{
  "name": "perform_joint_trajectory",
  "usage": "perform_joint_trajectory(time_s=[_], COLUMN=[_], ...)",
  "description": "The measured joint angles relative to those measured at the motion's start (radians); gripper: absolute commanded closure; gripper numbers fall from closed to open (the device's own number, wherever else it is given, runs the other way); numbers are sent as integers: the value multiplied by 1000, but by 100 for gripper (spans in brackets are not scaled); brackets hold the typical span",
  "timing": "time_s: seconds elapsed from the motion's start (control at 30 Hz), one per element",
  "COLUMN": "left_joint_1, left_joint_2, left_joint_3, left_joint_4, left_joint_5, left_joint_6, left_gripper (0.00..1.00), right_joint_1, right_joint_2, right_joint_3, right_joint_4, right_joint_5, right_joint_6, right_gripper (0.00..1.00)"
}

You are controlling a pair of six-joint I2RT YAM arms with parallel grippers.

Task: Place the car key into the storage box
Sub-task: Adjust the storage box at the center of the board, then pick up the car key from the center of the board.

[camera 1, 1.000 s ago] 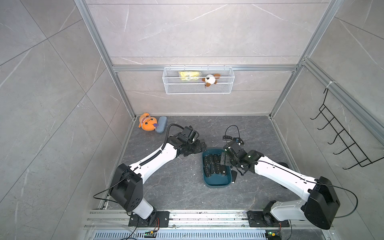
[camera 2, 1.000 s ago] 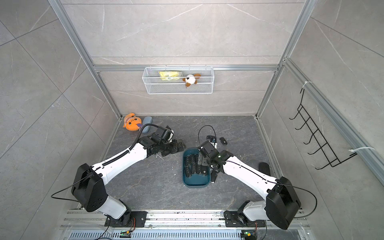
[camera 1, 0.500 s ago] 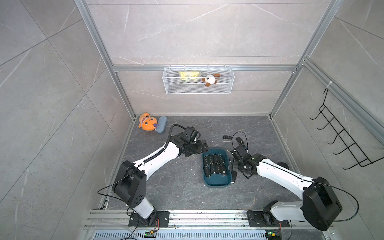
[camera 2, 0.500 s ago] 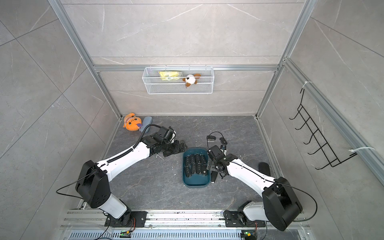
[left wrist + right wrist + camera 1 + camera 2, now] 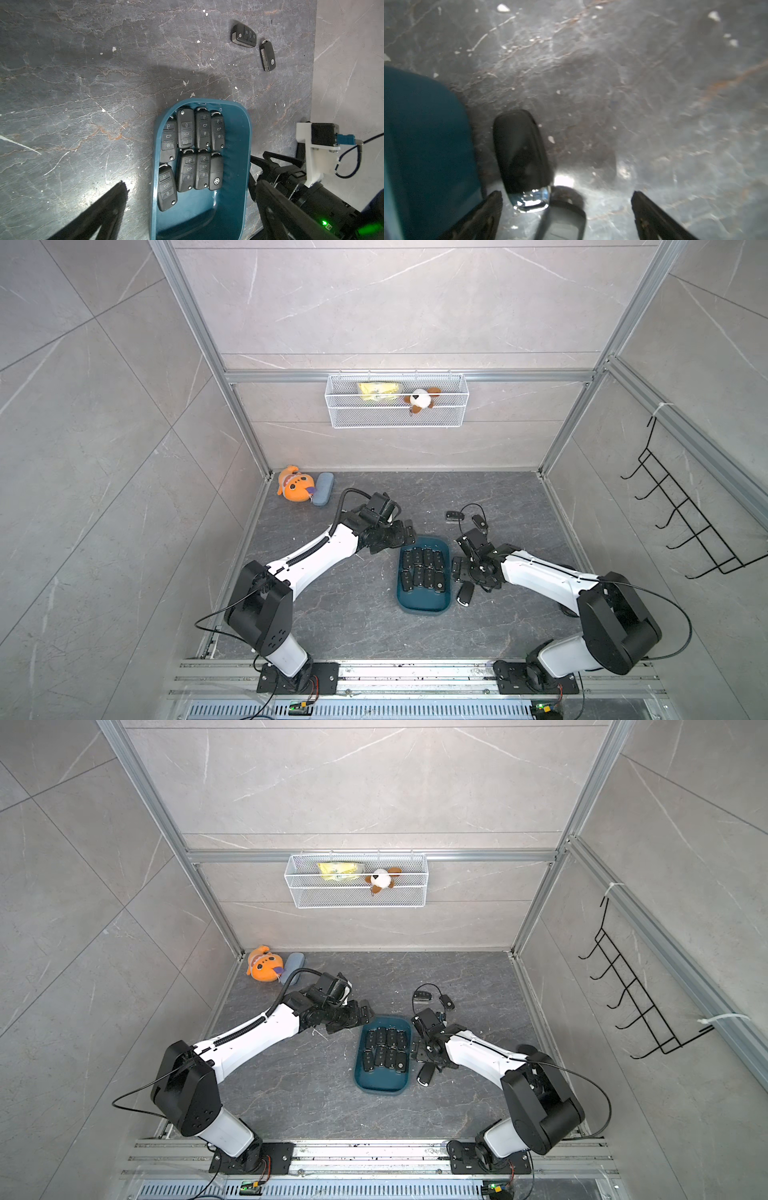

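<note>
Bright, even overhead light fills both top views, casting soft shadows on the table point(image 5: 353, 626) beneath the arms point(image 5: 316, 556). The perspective slants the frame posts point(image 5: 208, 344) toward the edges. The left wrist view is sharp. The right wrist view is smeared, with glare on the car key point(image 5: 521, 153) and on the table at the right end effector point(image 5: 566, 195).

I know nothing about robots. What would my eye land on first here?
Likely the teal box mid-floor, its black car keys packed in two neat rows, with the left arm and right arm flanking it. Then the orange plush toy in the far left corner and the wire basket on the back wall.
</note>
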State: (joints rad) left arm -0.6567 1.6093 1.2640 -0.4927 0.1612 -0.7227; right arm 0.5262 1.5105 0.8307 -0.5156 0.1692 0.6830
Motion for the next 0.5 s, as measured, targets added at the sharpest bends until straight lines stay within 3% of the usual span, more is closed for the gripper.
perform_joint_trajectory(time_s=[0.33,0.5], left_joint_1=[0,0], left_joint_2=[0,0], left_joint_3=[0,0], left_joint_4=[0,-2], left_joint_5=[-1,-2], left_joint_6=[2,2], left_gripper=[0,0], right_joint_1=[0,0], right_joint_2=[79,130], right_joint_3=[31,66], right_joint_4=[43,50], right_joint_5=[-22,-29], right_joint_6=[-49,-78], right_gripper=[13,22])
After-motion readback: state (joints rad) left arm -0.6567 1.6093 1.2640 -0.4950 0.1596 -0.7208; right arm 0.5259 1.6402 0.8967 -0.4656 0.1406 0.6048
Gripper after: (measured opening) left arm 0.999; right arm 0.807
